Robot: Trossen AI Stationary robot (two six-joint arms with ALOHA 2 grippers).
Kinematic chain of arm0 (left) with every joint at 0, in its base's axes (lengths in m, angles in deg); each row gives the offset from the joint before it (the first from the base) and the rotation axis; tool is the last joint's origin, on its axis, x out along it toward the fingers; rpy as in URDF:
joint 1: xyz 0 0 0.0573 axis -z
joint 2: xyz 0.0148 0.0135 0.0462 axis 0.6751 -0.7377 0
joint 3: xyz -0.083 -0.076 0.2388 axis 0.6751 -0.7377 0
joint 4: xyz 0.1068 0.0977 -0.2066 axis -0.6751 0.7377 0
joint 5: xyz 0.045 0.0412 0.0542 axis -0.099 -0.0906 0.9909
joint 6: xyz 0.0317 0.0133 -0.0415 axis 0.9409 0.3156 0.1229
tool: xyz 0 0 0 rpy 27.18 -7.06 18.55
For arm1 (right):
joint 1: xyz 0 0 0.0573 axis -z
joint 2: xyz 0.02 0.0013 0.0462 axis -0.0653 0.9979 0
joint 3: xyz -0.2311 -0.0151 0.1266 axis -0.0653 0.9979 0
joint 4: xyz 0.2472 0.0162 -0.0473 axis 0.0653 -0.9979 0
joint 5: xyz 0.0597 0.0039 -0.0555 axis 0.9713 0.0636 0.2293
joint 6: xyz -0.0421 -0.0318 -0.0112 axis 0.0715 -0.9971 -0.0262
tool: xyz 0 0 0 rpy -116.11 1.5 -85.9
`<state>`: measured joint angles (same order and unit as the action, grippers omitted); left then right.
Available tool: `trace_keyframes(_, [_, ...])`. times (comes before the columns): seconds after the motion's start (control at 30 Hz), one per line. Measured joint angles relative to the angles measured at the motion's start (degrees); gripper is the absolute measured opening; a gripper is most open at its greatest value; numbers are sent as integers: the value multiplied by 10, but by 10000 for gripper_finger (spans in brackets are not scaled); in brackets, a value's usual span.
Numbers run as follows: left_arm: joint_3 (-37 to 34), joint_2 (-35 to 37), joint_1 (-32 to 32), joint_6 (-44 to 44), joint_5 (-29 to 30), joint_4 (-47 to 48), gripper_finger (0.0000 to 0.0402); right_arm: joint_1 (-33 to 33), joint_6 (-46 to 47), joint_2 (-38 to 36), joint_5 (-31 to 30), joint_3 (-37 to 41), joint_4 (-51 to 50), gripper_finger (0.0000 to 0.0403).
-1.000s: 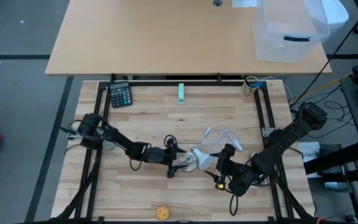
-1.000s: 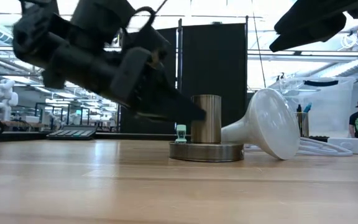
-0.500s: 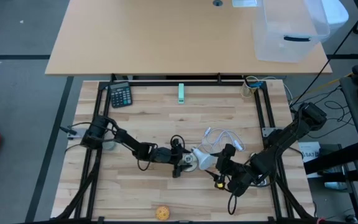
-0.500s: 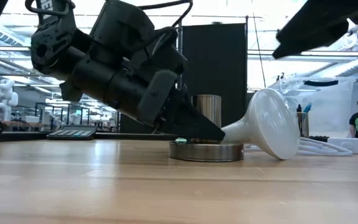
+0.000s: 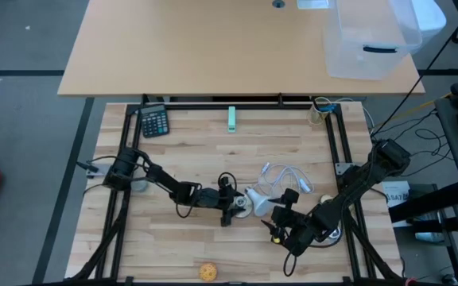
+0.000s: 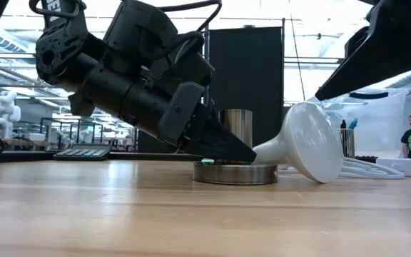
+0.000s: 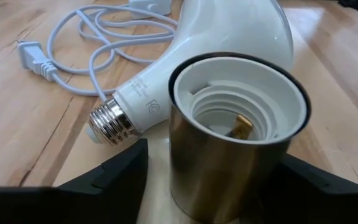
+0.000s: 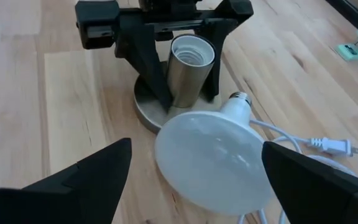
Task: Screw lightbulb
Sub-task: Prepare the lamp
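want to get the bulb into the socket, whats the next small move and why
Probably lower the right hand onto the lightbulb and close on its globe: it lies on its side beside the socket, unheld, between open fingers, while the left hand already straddles the socket.

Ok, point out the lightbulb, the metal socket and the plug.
lightbulb (image 8: 213, 155), right wrist view, frosted globe face.
metal socket (image 7: 229, 168), left wrist view, brushed outer wall.
plug (image 7: 33, 60), left wrist view, white body.

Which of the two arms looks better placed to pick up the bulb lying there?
The right. Its open gripper faces the lightbulb lying on its side, while the left gripper already straddles the metal socket, seemingly to steady it.
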<state>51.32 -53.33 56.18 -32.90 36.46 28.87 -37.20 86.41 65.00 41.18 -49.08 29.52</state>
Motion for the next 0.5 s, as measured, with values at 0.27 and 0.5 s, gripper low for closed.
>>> trace_keyframes(0.27, [0, 0, -1, -1, 2, 4, 267, 7, 32, -1, -4, 0, -18, 397])
trace_keyframes(0.5, [0, 0, -1, -1, 3, 5, 267, 10, 33, -1, -4, 0, -25, 397])
